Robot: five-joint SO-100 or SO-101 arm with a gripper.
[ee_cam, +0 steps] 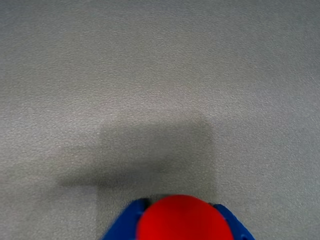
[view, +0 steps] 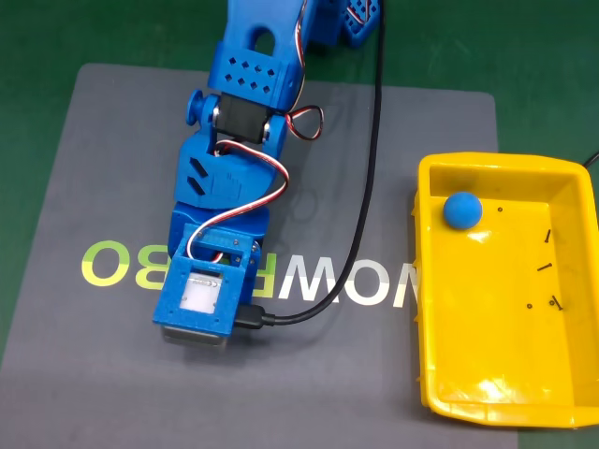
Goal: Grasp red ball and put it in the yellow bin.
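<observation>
grey mat (view: 112,374) on a green table (view: 37,37) fills the fixed view, and we see the blue arm (view: 234,178) reaching down over the mat's printed letters, a black cable (view: 370,187) looping from it. at the right sits the yellow bin (view: 426,374) with a blue ball (view: 461,210) in its far corner. in the wrist view we see the gripper (ee_cam: 182,232) closed around the red ball (ee_cam: 182,222), blue fingers (ee_cam: 122,227) hugging both sides above the mat, well apart from the bin.
</observation>
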